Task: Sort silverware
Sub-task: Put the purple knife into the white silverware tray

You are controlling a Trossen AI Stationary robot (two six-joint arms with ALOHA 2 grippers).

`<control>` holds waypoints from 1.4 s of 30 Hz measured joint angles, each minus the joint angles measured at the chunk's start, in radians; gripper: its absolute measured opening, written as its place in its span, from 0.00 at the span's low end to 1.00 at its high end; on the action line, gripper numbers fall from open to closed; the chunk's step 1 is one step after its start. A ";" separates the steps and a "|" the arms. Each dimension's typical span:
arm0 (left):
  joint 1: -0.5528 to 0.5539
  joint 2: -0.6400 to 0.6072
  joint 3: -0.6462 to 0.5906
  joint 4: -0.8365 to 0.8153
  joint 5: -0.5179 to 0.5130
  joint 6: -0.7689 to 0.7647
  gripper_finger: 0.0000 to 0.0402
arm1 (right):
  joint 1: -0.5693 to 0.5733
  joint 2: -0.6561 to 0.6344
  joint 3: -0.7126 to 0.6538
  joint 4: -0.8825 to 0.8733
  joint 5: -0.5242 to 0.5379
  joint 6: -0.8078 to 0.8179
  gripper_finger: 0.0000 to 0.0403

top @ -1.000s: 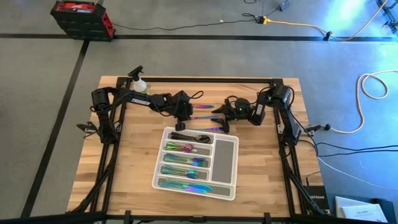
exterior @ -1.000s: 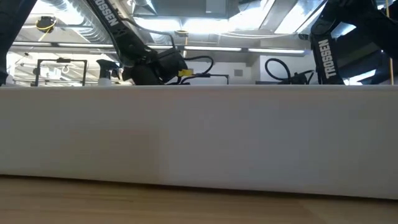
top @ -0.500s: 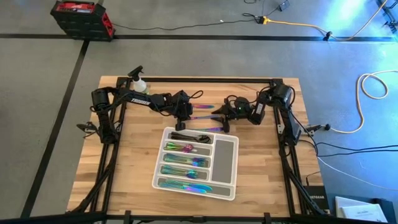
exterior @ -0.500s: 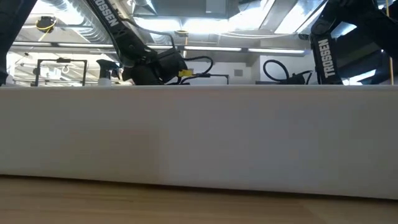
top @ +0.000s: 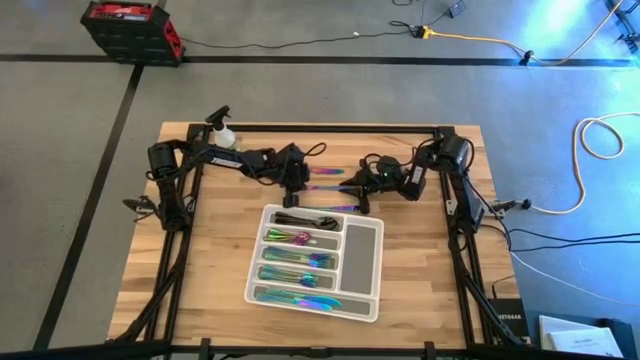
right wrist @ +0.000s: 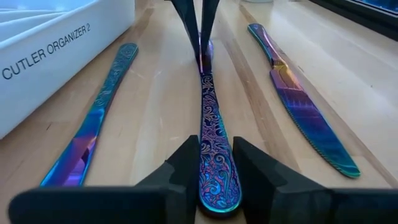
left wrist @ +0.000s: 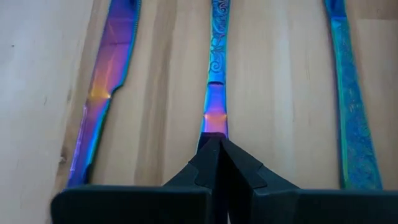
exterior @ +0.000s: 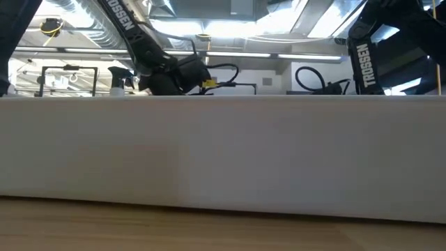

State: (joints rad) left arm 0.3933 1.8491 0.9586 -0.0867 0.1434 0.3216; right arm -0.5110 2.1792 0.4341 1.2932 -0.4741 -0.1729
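Item: slim iridescent purple-blue metal knife, lying flat on the wooden counter, upper middle of the high view, above the white-grey compartment tray.
Left hand: closed on the blade end of the middle knife, apparently pinning it so it cannot slide.
Right hand: fingers set either side of the ornate handle, close to it; a firm grip cannot be told.
Neighbours: a second iridescent knife and an iridescent blue-green handled piece laid parallel, just beside.
Sorted stock: rainbow cutlery already filed in the tray's slots.
Judged step: pickup of the middle knife for the tray.
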 joint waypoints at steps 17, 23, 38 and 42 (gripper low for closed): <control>0.060 -0.328 0.045 0.019 -0.131 -0.100 0.16 | 0.001 -0.187 -0.010 -0.123 0.019 0.164 0.15; 0.143 -0.447 0.046 0.033 -0.133 -0.263 0.22 | 0.018 -0.296 -0.008 -0.176 0.019 0.228 0.15; 0.179 -0.767 0.047 0.041 -0.119 -0.583 0.38 | 0.076 -0.816 0.075 -0.727 0.194 0.296 0.15; 0.157 -0.797 0.047 0.027 -0.128 -0.690 0.48 | 0.076 -0.927 0.162 -0.930 0.254 0.241 0.15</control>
State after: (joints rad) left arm 0.5502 1.0521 1.0058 -0.0596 0.0154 -0.3680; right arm -0.4355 1.2522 0.5963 0.3628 -0.2206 0.0677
